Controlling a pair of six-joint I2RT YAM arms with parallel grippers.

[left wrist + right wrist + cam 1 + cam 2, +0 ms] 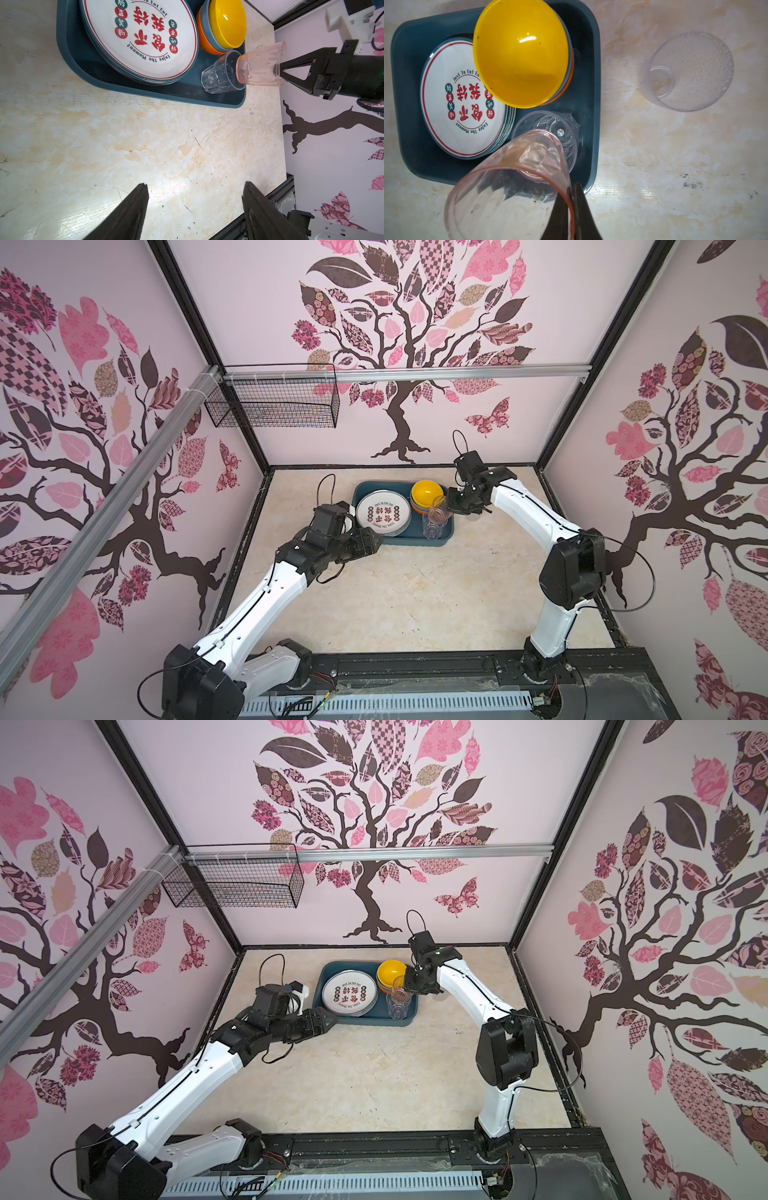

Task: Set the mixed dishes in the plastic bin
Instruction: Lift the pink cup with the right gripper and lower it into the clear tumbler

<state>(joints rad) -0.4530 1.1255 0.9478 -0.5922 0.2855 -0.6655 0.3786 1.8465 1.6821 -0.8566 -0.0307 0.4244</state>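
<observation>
The teal plastic bin sits at the table's back. In it are a stack of white printed plates, nested bowls with a yellow one on top, and an upright clear cup. My right gripper is shut on the rim of a pinkish cup. That cup is tilted, with its base at the clear cup's mouth. My left gripper is open and empty, just in front of the bin's near-left corner.
A second clear, textured cup stands on the marble table to the right of the bin. A black wire basket hangs on the back-left rail. Patterned walls enclose the table on three sides.
</observation>
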